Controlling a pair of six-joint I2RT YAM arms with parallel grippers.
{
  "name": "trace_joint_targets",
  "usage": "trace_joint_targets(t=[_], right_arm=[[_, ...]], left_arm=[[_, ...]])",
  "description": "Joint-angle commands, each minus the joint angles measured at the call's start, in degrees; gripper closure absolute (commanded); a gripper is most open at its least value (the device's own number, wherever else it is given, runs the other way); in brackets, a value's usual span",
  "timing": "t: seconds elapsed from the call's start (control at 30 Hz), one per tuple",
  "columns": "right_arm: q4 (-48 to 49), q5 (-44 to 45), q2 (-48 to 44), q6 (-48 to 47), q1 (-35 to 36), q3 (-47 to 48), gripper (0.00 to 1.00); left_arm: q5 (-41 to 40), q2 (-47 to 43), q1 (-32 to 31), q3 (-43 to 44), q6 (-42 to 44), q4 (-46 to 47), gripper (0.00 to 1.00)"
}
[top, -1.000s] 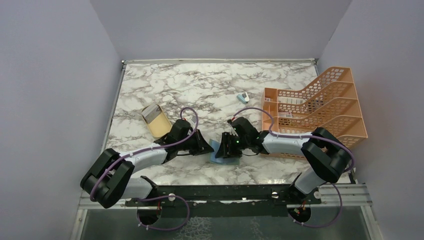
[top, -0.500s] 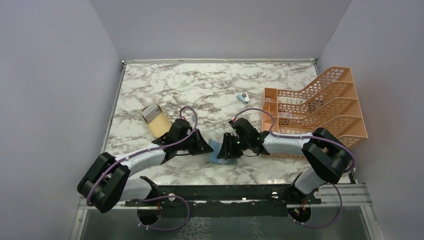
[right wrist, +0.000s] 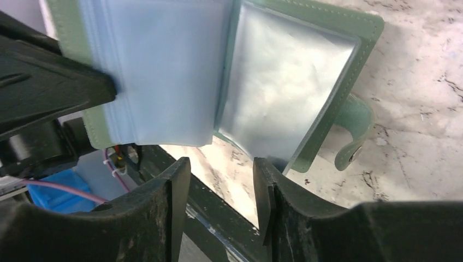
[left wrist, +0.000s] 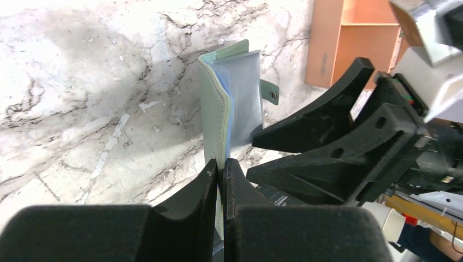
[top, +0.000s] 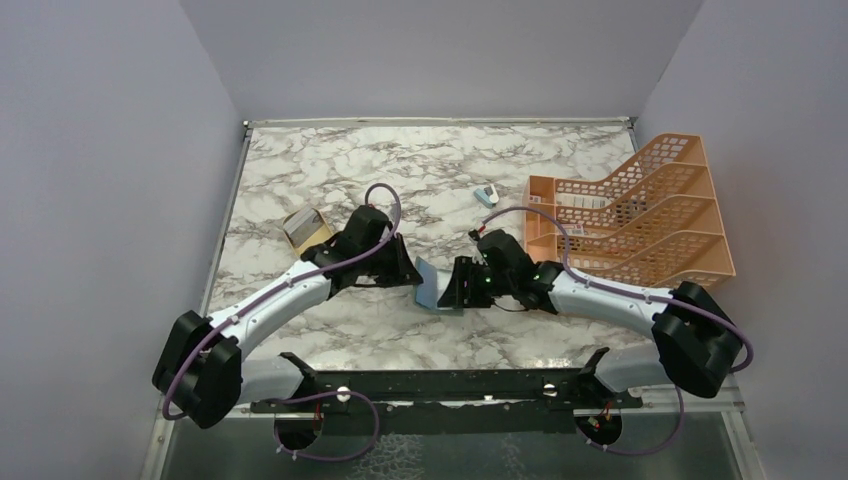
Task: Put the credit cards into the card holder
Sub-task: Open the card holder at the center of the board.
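- Left wrist view: the left gripper (left wrist: 221,173) has its two fingers pressed together on the near edge of the card holder (left wrist: 232,101), pinching the grey-green cover.
- Same view: the card holder stands on edge above the marble table (left wrist: 82,82), with its pale blue-grey pockets facing right. The tip of one right gripper finger touches the pocket sheet.
- Right wrist view: the right gripper (right wrist: 221,188) has its fingers (right wrist: 174,207) spread, with a gap between them. Nothing sits in that gap, and the lower edge of the card holder (right wrist: 289,82) lies just beyond the fingertips.
- Same view: the card holder is opened like a book — a loose stack of clear pocket sheets on the left, a green-bordered pocket on the right. A green snap tab (right wrist: 352,139) hangs from the right cover.
- Top external view: the left gripper (top: 408,276) and the right gripper (top: 452,290) meet mid-table, with the card holder (top: 428,284) between them.
- Farther back on the left, a tan dish (top: 289,234) is partly covered by the left arm. The credit cards (top: 302,223) lie in it — well apart from the card holder.
- A small blue-and-white gadget (top: 486,194) lies beyond the right gripper.
- An orange mesh file rack (top: 650,200) stands at the table's right edge.
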Motion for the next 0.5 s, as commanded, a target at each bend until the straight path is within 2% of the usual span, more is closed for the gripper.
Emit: trace_joint_targets(t=[0.0,0.17,0.47], right_arm=[[3.8,-2.5,-1.6,0.7,0.3,1.5,0.51],[4.4,-2.5,1.8,0.6,0.4,3.7,0.38],[9.3,-6.1,8.2,1.1,1.3,5.8,0.31]], left_arm=[[-3.3,1.8,-0.5,5.2,3.5,-10.2,1.00],[-4.5,4.8,-1.3,8.6,5.4,-13.9,1.00],[-4.4,7.2,-1.9,10.0,5.4,-14.6,1.00]])
